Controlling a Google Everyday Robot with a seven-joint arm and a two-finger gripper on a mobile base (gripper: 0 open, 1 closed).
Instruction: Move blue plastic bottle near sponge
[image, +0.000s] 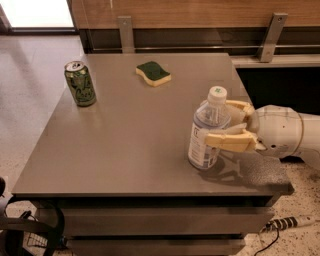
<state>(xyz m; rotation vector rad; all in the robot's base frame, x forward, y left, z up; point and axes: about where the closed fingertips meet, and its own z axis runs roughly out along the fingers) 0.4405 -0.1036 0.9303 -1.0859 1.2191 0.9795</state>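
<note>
The blue plastic bottle stands upright on the grey table near its right front edge, with a white cap and a white-and-blue label. My gripper reaches in from the right, its tan fingers on either side of the bottle's body, closed on it. The sponge, dark green on top over pale yellow, lies flat at the far middle of the table, well away from the bottle.
A green drink can stands upright at the far left of the table. A wooden wall with metal brackets runs behind the table. Cables lie on the speckled floor at the lower right.
</note>
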